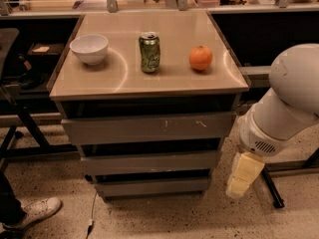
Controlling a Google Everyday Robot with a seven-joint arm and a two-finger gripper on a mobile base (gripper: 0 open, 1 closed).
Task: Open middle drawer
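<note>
The middle drawer [149,162] is a plain grey flat front, shut, in the cabinet below the tabletop. Above it is the taller grey drawer [149,128] with pale scratch marks. Below it is the smallest grey drawer [152,186]. My gripper [243,175] is pale yellow and hangs from the white arm [284,108]. It is low at the right of the cabinet, level with the lower two drawers. It is just beside the middle drawer's right end and holds nothing that shows.
On the beige tabletop [164,81] stand a white bowl [89,49], a green can [149,52] and an orange [200,58]. A person's shoe [35,211] is at the lower left. A black stand's legs [20,128] are at the left. A cable [91,218] lies on the speckled floor.
</note>
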